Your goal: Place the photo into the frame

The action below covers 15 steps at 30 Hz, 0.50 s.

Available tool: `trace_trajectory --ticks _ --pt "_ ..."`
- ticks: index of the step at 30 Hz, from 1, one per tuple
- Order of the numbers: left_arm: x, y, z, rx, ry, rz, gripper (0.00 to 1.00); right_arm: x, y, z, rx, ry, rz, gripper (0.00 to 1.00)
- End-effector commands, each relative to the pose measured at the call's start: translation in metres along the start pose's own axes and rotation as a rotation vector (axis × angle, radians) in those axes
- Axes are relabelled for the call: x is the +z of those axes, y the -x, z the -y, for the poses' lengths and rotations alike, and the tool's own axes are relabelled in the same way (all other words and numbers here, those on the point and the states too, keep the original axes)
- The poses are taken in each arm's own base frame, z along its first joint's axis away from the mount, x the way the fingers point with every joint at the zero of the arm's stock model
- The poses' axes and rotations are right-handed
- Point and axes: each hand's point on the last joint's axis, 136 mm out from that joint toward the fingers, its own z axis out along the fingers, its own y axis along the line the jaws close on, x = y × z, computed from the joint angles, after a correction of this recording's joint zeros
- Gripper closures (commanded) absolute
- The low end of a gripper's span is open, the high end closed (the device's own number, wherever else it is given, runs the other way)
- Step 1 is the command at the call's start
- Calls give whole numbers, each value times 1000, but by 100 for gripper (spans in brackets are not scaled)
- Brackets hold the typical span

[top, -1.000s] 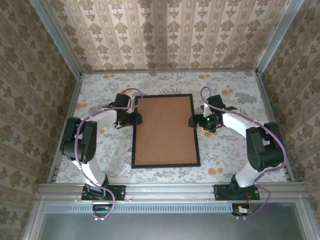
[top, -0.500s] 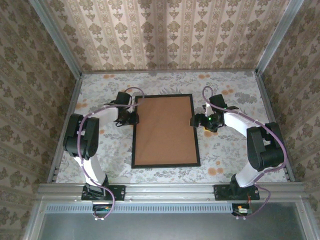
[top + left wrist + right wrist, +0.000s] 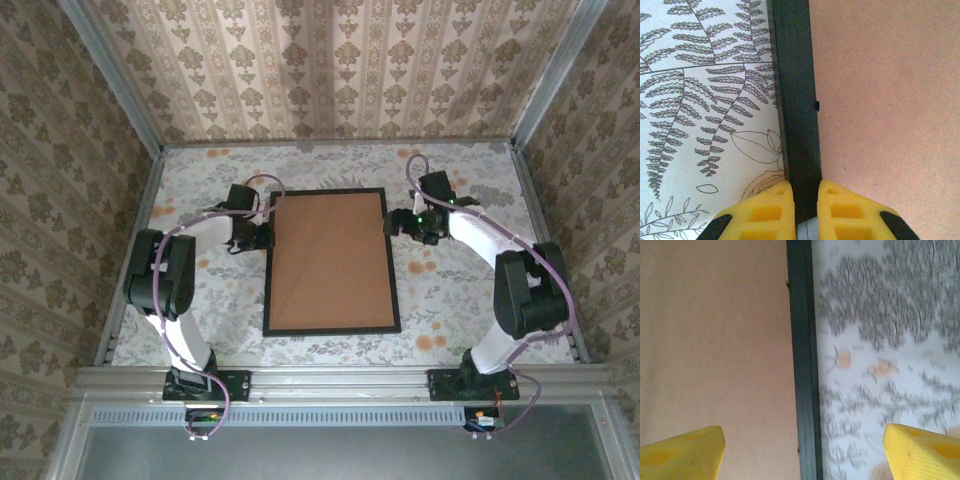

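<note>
1 patterned table carries the frame, flat at the centre of the top view, with a brown backing board filling it; likely hazard: a lift from 1 rail alone would tilt the frame and let the board slide, or the thin rail could slip from the pinch; left arm folds inward at middle left, left gripper clamped on the left rail; right arm reaches in at upper right, right gripper spread wide astride the right rail, gripping nothing.
</note>
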Motion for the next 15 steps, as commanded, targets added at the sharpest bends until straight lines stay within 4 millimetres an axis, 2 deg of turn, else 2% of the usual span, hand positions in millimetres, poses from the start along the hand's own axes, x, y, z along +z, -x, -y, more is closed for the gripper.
trace_trajectory --ticks 1,4,8,15 --pt "7 -12 -7 23 7 -34 88 15 14 11 -25 -60 -41 19" --pt "7 -12 -7 23 7 -33 88 31 32 7 -15 -11 -63 25" --pt "4 -10 -6 24 2 -26 88 48 41 11 22 26 -131 34" --pt "6 -9 -4 22 -6 -21 88 67 52 18 26 41 -177 49"
